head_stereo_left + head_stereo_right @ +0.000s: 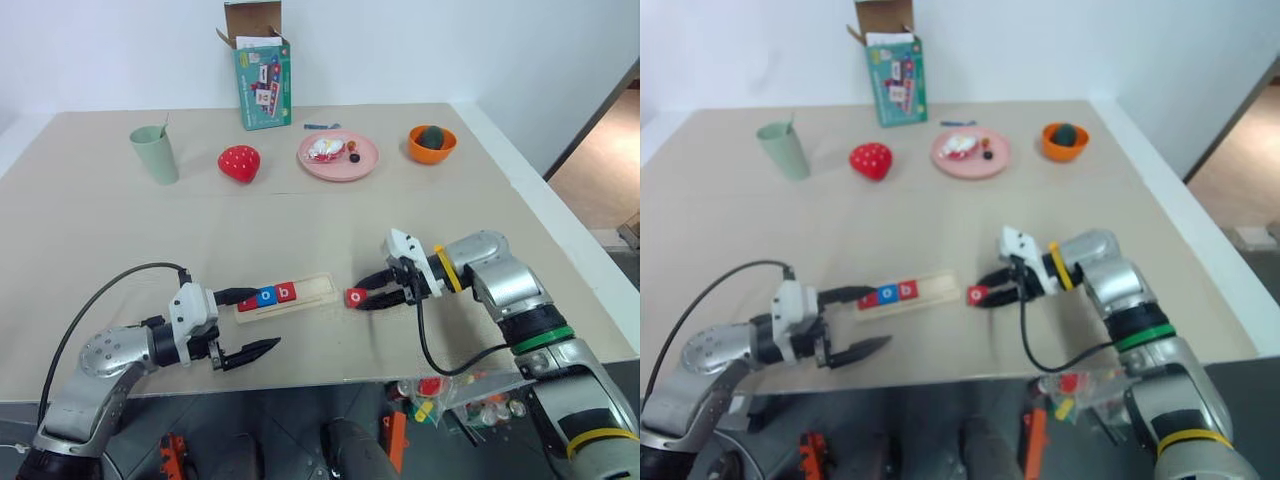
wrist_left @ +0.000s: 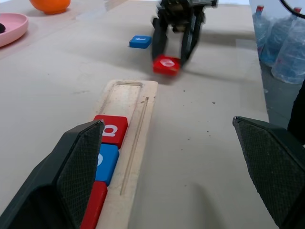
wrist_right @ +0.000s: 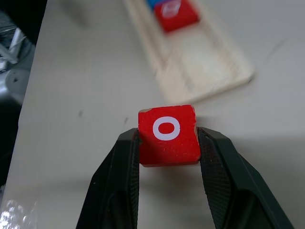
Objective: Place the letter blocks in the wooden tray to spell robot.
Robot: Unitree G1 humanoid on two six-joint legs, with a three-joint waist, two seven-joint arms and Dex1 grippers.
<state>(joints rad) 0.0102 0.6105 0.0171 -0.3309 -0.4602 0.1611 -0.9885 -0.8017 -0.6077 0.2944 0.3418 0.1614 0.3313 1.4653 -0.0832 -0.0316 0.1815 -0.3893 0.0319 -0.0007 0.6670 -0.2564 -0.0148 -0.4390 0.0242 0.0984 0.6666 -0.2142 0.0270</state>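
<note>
Left tool's finger [image 2: 76, 176] covers part of the blue block [image 2: 106, 163] and the red block [image 2: 95, 207] nearest it in the wooden tray [image 2: 138, 124], so those letters can't be read. Far blue block [image 2: 140, 41] on the tabletop [image 2: 57, 90]: letter too small/blurred to read. Items on pink plate [image 1: 338, 157] too small to ID.

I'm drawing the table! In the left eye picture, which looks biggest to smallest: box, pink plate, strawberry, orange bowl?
1. Box
2. Pink plate
3. Strawberry and orange bowl look about the same, so I won't rank them.
</note>
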